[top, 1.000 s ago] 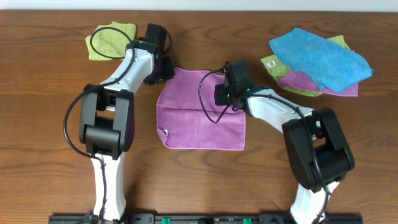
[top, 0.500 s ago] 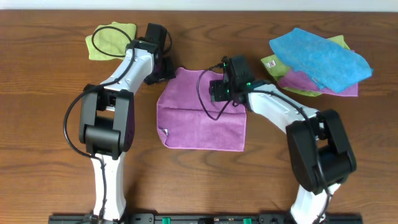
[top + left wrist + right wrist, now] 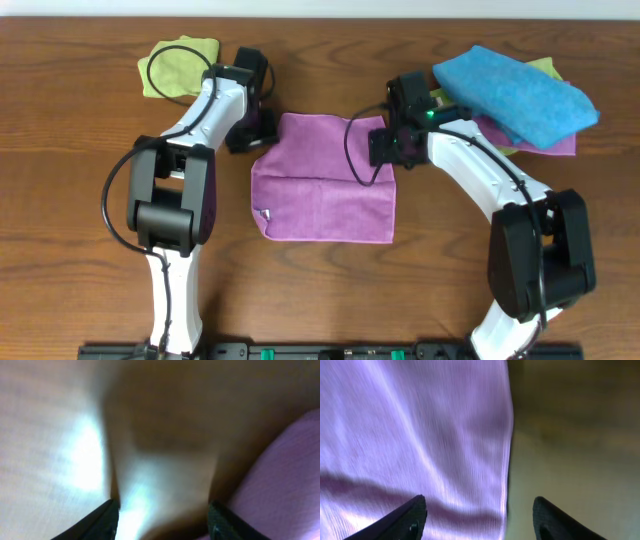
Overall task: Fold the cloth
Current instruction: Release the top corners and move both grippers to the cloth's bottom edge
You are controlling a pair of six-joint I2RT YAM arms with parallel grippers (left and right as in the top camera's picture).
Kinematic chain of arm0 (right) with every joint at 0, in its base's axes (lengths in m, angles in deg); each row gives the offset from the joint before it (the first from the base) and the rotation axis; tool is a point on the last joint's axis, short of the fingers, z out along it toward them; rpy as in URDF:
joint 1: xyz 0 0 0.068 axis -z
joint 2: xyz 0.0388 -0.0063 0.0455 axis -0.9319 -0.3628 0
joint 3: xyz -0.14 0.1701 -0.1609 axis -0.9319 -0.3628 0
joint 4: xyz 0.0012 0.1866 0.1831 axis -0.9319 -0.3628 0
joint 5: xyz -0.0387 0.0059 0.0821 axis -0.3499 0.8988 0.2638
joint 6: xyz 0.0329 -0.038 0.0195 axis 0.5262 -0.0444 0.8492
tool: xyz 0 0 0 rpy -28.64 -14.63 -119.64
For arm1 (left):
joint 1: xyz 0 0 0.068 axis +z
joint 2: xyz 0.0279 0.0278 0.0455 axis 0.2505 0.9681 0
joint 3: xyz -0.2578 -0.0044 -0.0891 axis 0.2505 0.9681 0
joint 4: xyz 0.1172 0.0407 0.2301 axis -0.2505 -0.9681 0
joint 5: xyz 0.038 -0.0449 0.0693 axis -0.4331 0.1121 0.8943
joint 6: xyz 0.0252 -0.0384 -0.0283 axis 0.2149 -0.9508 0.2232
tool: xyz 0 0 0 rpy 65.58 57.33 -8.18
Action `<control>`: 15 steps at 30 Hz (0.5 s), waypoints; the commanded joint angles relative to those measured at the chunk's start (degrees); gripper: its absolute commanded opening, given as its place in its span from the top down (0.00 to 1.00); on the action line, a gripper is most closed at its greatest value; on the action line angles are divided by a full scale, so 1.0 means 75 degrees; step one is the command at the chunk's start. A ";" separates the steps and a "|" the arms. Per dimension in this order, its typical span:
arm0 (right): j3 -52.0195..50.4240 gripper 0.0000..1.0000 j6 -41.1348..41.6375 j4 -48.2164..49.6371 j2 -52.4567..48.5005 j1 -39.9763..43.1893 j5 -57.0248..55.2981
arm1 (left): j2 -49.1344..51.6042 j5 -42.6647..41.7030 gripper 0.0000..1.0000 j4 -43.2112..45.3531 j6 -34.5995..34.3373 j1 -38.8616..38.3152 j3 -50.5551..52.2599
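Left gripper (image 3: 165, 522) jaws wide apart, nothing between, over bare brown wooden table (image 3: 80, 200), just beside top-left corner of magenta-purple square terry cloth (image 3: 325, 190). Right gripper (image 3: 480, 522) also spread wide, empty, above cloth's right edge near top-right corner. Cloth lies flat mid-table between arms; small white tag (image 3: 265, 211) at lower-left corner. Bright blue cloth (image 3: 515, 95) heaped on others at far right; light green cloth (image 3: 180, 65) top left.
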 commanded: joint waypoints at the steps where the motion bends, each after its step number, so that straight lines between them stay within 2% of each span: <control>1: 0.0035 0.35 0.0446 -0.0740 0.0361 -0.0055 0.0248 | -0.0388 0.0178 0.42 -0.1023 0.0347 0.0105 -0.0055; 5: -0.0259 0.39 0.0755 -0.1218 0.0723 -0.0251 0.0597 | -0.0490 0.0160 0.43 -0.2436 0.0519 0.0099 -0.0052; 8: -0.0647 0.39 0.1125 -0.1198 0.1259 -0.0420 0.0562 | -0.0595 0.0137 0.47 -0.2838 0.0691 0.0102 -0.0052; 15: -0.1128 0.34 0.1212 -0.1352 0.2719 -0.0405 0.0052 | -0.1827 0.0204 0.38 -0.2530 0.0769 0.0300 -0.0052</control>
